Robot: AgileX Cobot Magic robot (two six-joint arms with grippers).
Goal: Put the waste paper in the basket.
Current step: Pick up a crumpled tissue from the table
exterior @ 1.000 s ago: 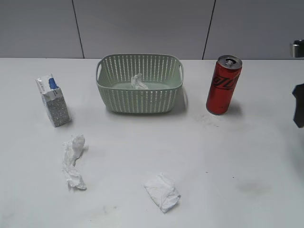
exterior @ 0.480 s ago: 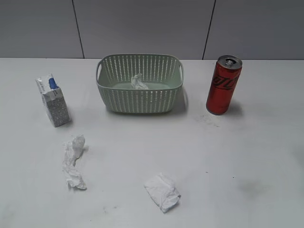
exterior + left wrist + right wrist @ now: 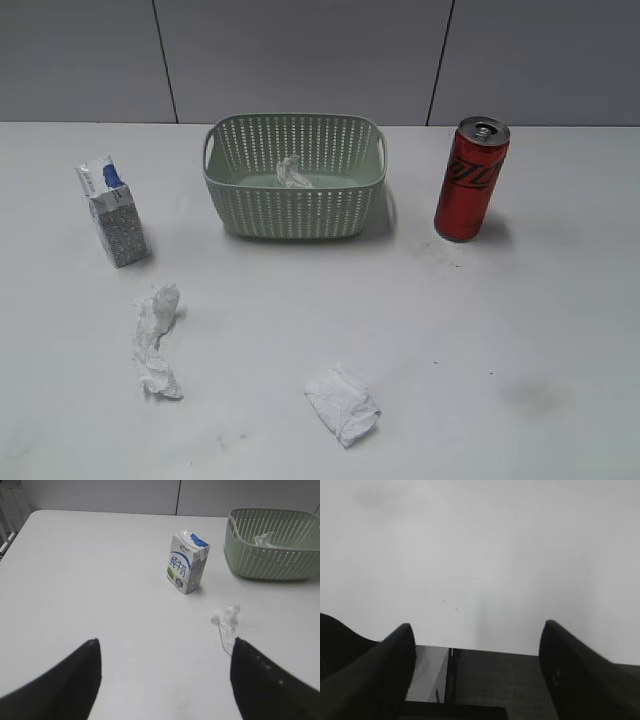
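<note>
The pale green basket (image 3: pixel 295 205) stands at the back middle with one twisted paper wad (image 3: pixel 291 173) inside; it also shows in the left wrist view (image 3: pixel 270 560). A second elongated wad (image 3: pixel 154 340) lies at the front left, seen too in the left wrist view (image 3: pixel 226 622). A squarish wad (image 3: pixel 342 404) lies at the front middle. My left gripper (image 3: pixel 165 652) is open and empty, short of the elongated wad. My right gripper (image 3: pixel 476 635) is open and empty over the table's edge. Neither gripper shows in the exterior view.
A small speckled carton with a blue top (image 3: pixel 112 212) stands left of the basket, also in the left wrist view (image 3: pixel 187 562). A red can (image 3: pixel 470 180) stands right of the basket. The right wrist view shows the white table edge (image 3: pixel 485 647) and dark floor beyond.
One second ago a dark part of the right arm showed at the right edge of the exterior view; it has gone out of view. The wads, basket, can and carton have not moved.
</note>
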